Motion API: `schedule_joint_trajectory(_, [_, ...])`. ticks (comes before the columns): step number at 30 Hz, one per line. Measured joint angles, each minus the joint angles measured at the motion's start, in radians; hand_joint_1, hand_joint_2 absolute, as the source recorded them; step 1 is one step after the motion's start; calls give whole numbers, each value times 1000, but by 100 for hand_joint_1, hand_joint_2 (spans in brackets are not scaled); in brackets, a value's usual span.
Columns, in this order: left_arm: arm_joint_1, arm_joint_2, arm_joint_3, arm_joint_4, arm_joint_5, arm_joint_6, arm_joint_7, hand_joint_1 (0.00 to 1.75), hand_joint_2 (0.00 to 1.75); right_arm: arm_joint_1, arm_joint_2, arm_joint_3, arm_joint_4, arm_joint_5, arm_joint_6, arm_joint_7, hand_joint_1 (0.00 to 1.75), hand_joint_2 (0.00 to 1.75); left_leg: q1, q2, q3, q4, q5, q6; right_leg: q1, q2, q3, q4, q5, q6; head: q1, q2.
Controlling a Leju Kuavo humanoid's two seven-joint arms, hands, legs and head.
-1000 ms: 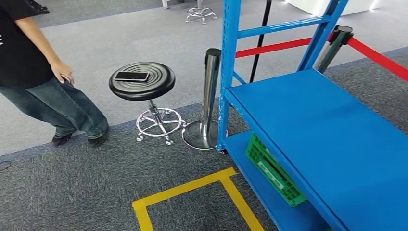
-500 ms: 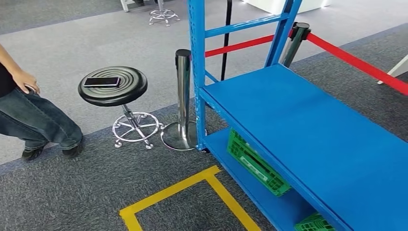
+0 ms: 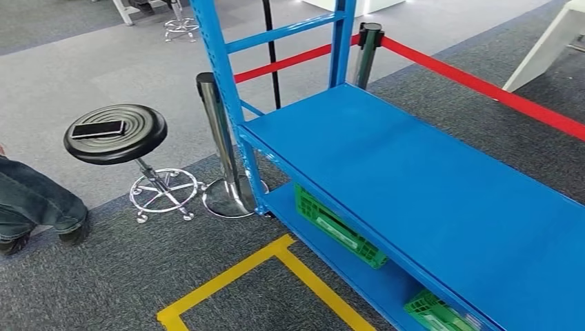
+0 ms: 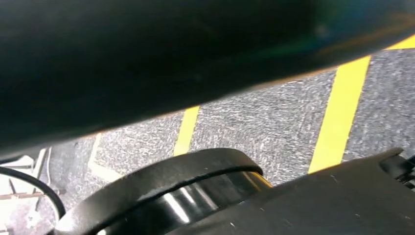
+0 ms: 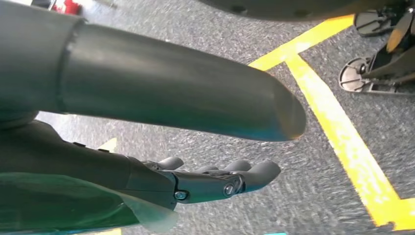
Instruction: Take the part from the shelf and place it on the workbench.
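Parts likely sit in the green crates [image 3: 338, 227] on the blue shelf's [image 3: 414, 179] lower level, well ahead of the right hand [image 5: 215, 178], hanging empty with fingers loosely extended; squaring up close before reaching seems wise; left hand's state unclear.
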Motion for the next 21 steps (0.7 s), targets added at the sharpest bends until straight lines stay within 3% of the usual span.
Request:
schedule_joint_trajectory(1, [0,0,0,0,0,0,0,0,0,-1,0,0,0,0,0,0,0,0,2,-18,-16,40,-27,-5,-1,7,-1,-1,2,-6,-2,0])
schedule_joint_trajectory(3, [1,1,0,0,0,-1,0,0,0,-4,0,0,0,0,0,0,0,0,4,-45,-74,173,-94,-9,1,25,-4,-1,4,-14,-5,0])
schedule_joint_trajectory(4, [2,1,0,0,0,-1,0,0,0,-4,0,0,0,0,1,0,0,0,4,-48,-101,232,-115,-8,3,34,-5,-1,5,-15,-5,0])
schedule_joint_trajectory(5, [2,1,0,0,0,-2,0,0,0,-3,0,0,0,0,1,0,0,0,4,-50,-117,263,-117,-6,5,44,-6,-1,6,-17,-6,0])
schedule_joint_trajectory(6, [2,1,0,0,0,-2,0,0,0,-2,0,0,0,0,1,0,0,0,3,-52,-114,254,-99,-1,6,55,-6,-1,7,-17,-6,0])
schedule_joint_trajectory(7, [2,1,0,0,0,-2,0,0,0,-1,0,0,0,0,1,0,0,0,2,-57,-94,208,-64,6,8,66,-5,-1,8,-18,-6,0])
schedule_joint_trajectory(9, [2,2,0,0,0,-4,-1,0,0,-2,0,0,0,0,2,0,0,0,-1,-89,-32,70,4,24,10,87,-5,0,10,-16,-5,0])
schedule_joint_trajectory(11, [1,2,0,0,0,-7,-3,0,0,-4,1,0,1,0,4,0,0,0,-5,-115,3,-12,25,35,8,104,-11,0,15,-9,-6,0])
schedule_joint_trajectory(13, [-1,2,0,0,0,-10,-7,0,0,-2,1,0,1,0,6,0,0,0,-7,-109,7,-27,26,37,5,118,-20,-3,20,4,-6,0])
schedule_joint_trajectory(15, [-3,1,0,0,0,-11,-11,0,0,0,1,0,1,0,8,0,0,0,-3,-91,12,-44,36,40,5,99,-33,10,9,14,-3,0])
schedule_joint_trajectory(16, [-3,0,0,0,0,-12,-12,0,0,0,1,0,1,0,8,0,0,0,-1,-81,14,-53,41,42,6,79,-50,40,-12,19,0,0])
schedule_joint_trajectory(17, [-2,-1,0,0,0,-12,-13,0,0,-1,1,0,1,0,8,0,0,0,0,-69,15,-57,44,43,5,56,-73,91,-43,22,4,0])
schedule_joint_trajectory(19, [0,0,0,0,0,-13,-13,0,0,-4,1,0,1,0,8,0,0,0,-1,-44,13,-57,43,46,2,35,-130,216,-104,32,8,0])
schedule_joint_trajectory(20, [0,0,0,0,0,-13,-13,0,0,-3,1,0,1,0,9,0,0,0,-1,-32,13,-57,43,46,0,32,-146,255,-114,37,8,0])
schedule_joint_trajectory(21, [0,0,0,0,0,-14,-13,0,0,-1,0,0,1,0,10,0,0,0,-1,-21,13,-56,42,45,-2,28,-144,258,-106,41,8,0])
